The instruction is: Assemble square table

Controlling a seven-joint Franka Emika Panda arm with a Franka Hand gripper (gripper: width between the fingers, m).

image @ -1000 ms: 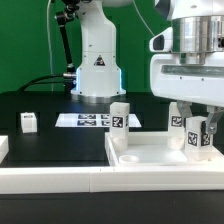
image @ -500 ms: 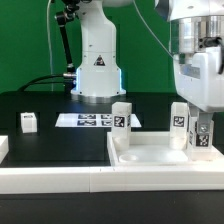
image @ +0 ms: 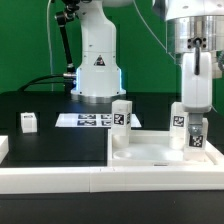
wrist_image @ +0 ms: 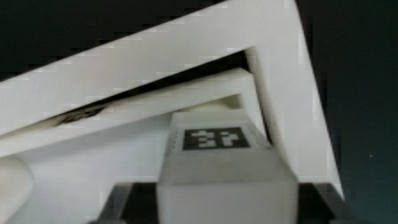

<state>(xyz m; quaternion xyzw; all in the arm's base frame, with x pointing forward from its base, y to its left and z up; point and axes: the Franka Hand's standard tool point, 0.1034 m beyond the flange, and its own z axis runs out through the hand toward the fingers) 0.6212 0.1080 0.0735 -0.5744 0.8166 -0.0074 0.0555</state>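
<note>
The white square table slab lies with its raised rim up at the exterior view's right. Two white legs stand in it: one at the back-left corner, one at the back toward the right. My gripper reaches down from above at the right corner and is shut on the top of a third leg, which stands upright in the slab. In the wrist view this tagged leg fills the gap between my dark fingers, with the slab's rim beyond it. A fourth leg lies loose on the table at the left.
The marker board lies flat behind the slab, in front of the robot base. A long white border bar runs along the front edge, with a white block at its left end.
My gripper has turned about its vertical axis with the leg in it, from broadside to narrow side toward the camera. The leg stays in the slab's right corner.
</note>
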